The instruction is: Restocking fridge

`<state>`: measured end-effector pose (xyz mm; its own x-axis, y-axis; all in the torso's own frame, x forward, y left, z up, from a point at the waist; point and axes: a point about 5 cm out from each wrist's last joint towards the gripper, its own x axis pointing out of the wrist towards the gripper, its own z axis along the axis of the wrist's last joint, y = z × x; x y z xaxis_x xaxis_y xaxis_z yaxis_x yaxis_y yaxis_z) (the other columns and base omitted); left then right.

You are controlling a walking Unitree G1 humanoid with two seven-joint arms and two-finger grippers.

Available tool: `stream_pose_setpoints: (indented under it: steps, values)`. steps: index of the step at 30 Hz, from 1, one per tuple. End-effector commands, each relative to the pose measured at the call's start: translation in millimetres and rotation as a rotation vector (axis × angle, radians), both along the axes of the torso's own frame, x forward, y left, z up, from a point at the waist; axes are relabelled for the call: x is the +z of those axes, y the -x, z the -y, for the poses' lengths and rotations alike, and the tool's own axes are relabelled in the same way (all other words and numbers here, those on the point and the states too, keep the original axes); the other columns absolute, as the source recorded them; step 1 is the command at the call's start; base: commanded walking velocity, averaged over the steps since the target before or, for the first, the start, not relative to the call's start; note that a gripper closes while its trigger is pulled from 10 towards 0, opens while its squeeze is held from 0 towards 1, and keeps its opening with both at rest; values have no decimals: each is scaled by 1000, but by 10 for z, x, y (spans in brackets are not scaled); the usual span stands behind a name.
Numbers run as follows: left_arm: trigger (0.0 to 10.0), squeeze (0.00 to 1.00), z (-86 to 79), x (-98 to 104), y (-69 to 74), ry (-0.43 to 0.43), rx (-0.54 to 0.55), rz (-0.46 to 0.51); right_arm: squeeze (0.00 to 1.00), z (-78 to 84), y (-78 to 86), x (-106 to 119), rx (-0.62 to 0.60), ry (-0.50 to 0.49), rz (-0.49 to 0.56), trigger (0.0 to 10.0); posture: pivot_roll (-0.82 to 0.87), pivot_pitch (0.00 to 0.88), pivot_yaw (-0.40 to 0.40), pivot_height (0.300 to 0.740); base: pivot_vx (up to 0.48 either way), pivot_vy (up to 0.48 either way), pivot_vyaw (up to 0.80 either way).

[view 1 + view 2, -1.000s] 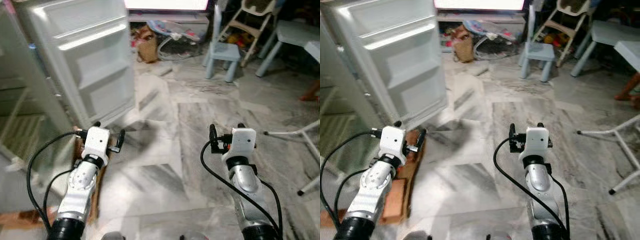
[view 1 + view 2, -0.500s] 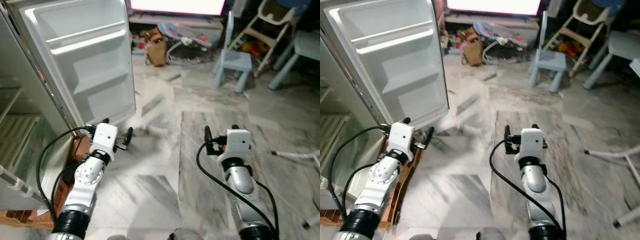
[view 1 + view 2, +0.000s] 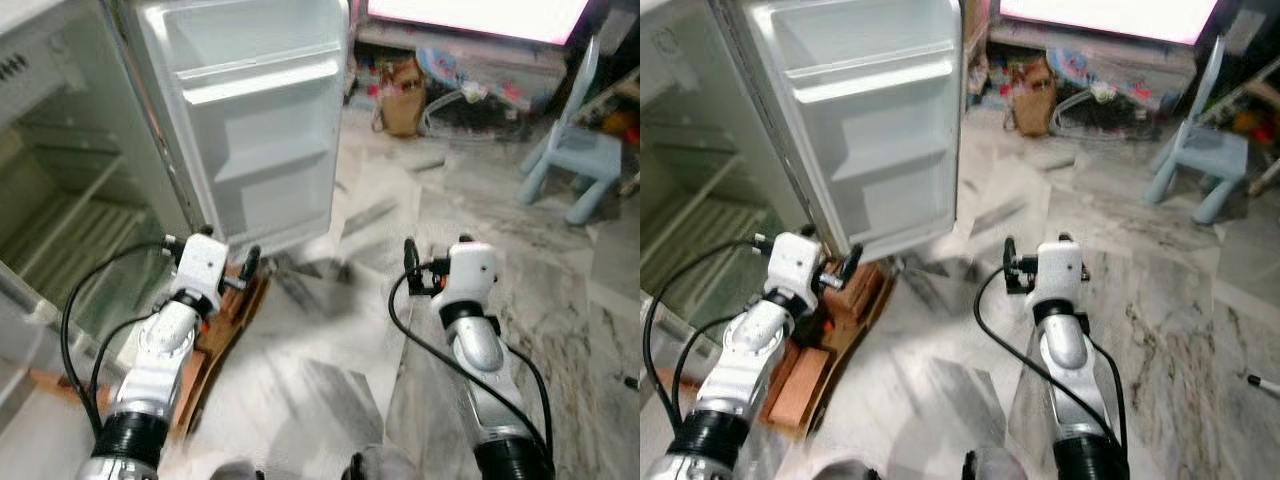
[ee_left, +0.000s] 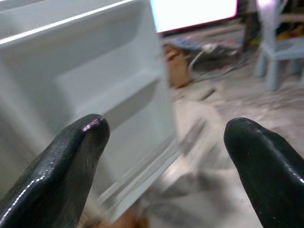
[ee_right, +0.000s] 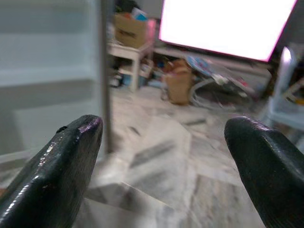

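One fridge door [image 3: 255,120] open; left gripper [image 4: 164,156], right gripper [image 5: 161,156] spread, empty

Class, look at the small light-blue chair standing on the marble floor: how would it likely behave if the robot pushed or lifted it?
The light-blue chair looks like moulded plastic, so probably light and stiff. On the polished marble floor it would likely slide easily. Its tall narrow back suggests that a high push might tip it. Both the left hand and the right hand are far from it.

The grey marble floor [image 3: 330,390] carries the open fridge [image 3: 90,190] at ten o'clock. A small blue chair [image 3: 575,150] stands at two o'clock, a brown bag [image 3: 402,95] at twelve.
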<state>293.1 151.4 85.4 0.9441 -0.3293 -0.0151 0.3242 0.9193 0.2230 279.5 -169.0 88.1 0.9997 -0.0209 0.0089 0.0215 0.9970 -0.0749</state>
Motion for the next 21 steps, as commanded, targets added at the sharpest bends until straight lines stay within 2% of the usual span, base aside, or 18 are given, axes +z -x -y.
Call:
stream_pose_setpoints:
  steps: [1, 7, 13, 21]
  values:
    - [10000, 0, 115, -20, 7, 9, -47, -23, 0, 106, 13, 0, -37, -8, -13, 10000, -41, 99, -38, 740, 356, -319, -800]
    - [10000, 0, 167, -62, 56, 16, -71, -44, 0, 113, 53, -39, -36, -4, -25, 10000, -37, 94, -52, 740, 59, -146, -800]
    - [10000, 0, 157, -92, 82, 28, -69, -61, 0, 75, 57, -41, -22, -5, -32, 10000, -39, 96, -52, 740, 0, -438, -800]
    - [10000, 0, 172, -55, 39, 29, -80, -50, 0, 65, -2, 33, -14, -1, -4, 10000, -51, 92, -42, 740, 36, -446, -800]
